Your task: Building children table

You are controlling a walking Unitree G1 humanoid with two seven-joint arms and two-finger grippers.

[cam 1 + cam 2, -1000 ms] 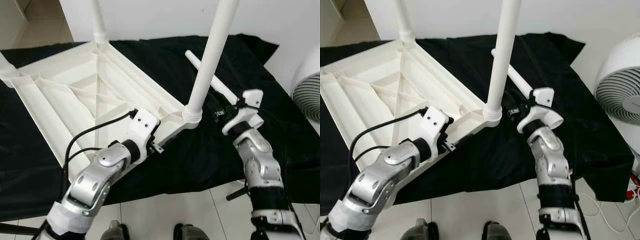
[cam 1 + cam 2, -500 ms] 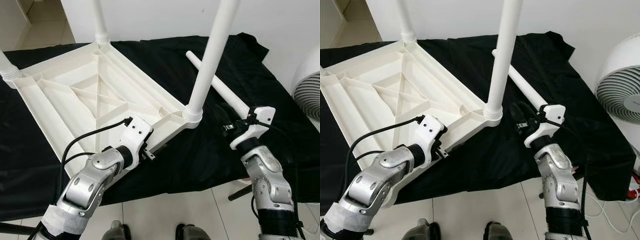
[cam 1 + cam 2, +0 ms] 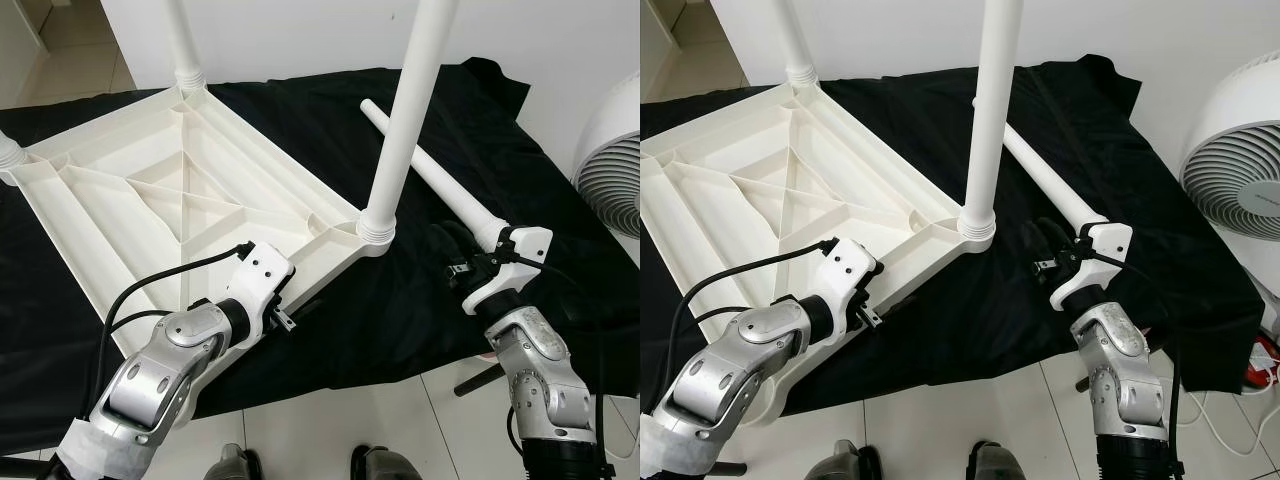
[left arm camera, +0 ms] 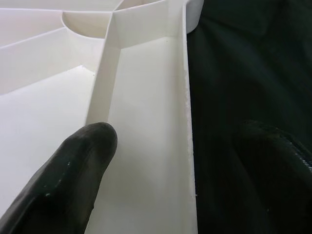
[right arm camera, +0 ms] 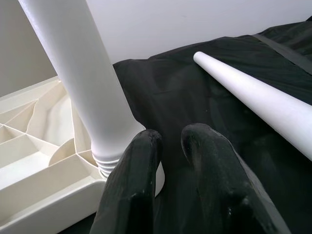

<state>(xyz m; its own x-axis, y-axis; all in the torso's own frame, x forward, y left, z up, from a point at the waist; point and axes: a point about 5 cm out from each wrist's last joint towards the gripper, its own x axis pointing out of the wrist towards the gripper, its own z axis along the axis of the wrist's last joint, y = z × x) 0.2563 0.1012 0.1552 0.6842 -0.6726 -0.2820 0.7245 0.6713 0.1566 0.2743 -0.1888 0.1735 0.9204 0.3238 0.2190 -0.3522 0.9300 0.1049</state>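
Observation:
The white table top (image 3: 120, 215) lies upside down on a black cloth (image 3: 310, 110). One white leg (image 3: 405, 110) stands upright in its near right corner socket. Another leg (image 3: 183, 40) stands at the far corner. A loose leg (image 3: 432, 172) lies on the cloth to the right. My left gripper (image 4: 180, 131) is open astride the near rim (image 4: 187, 97), one finger (image 4: 73, 165) inside the top and the other outside over the cloth. My right gripper (image 5: 170, 139) is slightly open and empty, low over the cloth between the upright leg (image 5: 83, 73) and the loose leg (image 5: 253, 92).
A white fan (image 3: 612, 165) stands on the floor at the right, beyond the cloth's edge. A third leg socket (image 3: 8, 155) sits at the top's left corner. A pale tiled floor (image 3: 330, 430) runs along the near edge, by my feet.
The camera has shifted. My right gripper has drawn back toward me from the upright leg's base. My left gripper has drawn back a little at the near rim.

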